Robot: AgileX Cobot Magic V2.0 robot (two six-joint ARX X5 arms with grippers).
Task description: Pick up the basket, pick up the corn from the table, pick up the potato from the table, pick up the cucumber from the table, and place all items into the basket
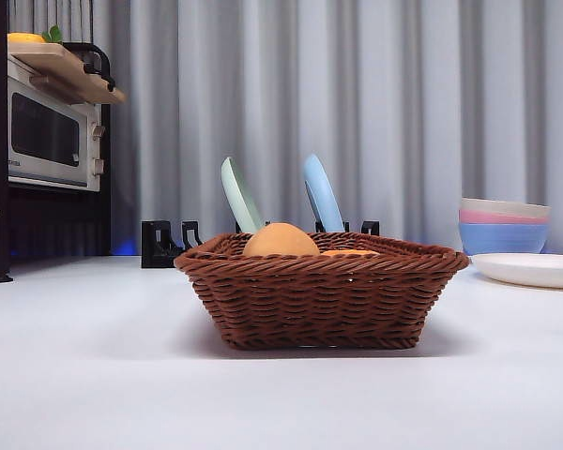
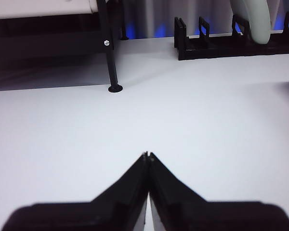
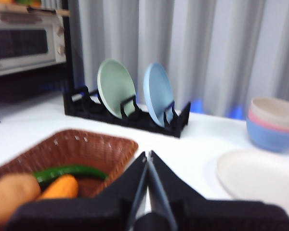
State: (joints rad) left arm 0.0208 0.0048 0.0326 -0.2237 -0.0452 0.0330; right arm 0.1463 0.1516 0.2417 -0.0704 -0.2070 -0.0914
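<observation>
Front view: nearest the camera stands the wide, dark brown woven wicker basket (image 1: 321, 291) on the plain white table (image 1: 94, 375). Above its rim show the rounded tan-orange potato (image 1: 281, 241) and a sliver of the orange-yellow corn cob (image 1: 349, 252). No arm appears.

Left wrist view: the left gripper (image 2: 148, 156) hangs over bare table, jaws pressed together, holding nothing.

Right wrist view: the right gripper (image 3: 147, 156) hovers beside the basket's near edge, jaws closed and empty. Inside lie potato, corn and the glossy dark-green cucumber (image 3: 70, 172).

Judgement: all items appear loaded; the placing step looks complete. Next move calls only for the arms to stay clear.
</observation>
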